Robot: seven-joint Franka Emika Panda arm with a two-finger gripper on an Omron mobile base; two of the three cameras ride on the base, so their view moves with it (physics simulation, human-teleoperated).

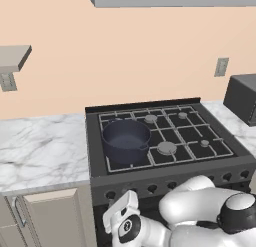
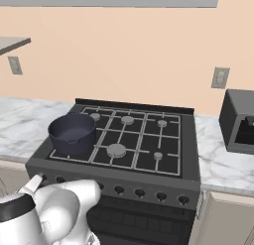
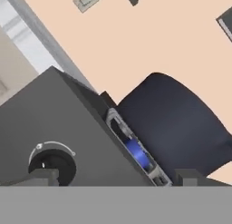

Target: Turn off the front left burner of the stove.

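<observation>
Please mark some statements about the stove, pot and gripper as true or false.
1. A dark pot sits on the stove's front left burner. True.
2. A blue flame shows under the pot in the hand view. True.
3. The microwave stands left of the stove. False: it stands on the right.
4. The gripper is closed on a knob. False: one finger is at the knob, but the jaws straddle a wide gap.
5. Every burner holds a pot. False: only one does.

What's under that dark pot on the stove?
The pot sits on the grate over the front left burner of the stove. The hand view shows blue flame beneath its base; the burner cap itself is covered.
</observation>
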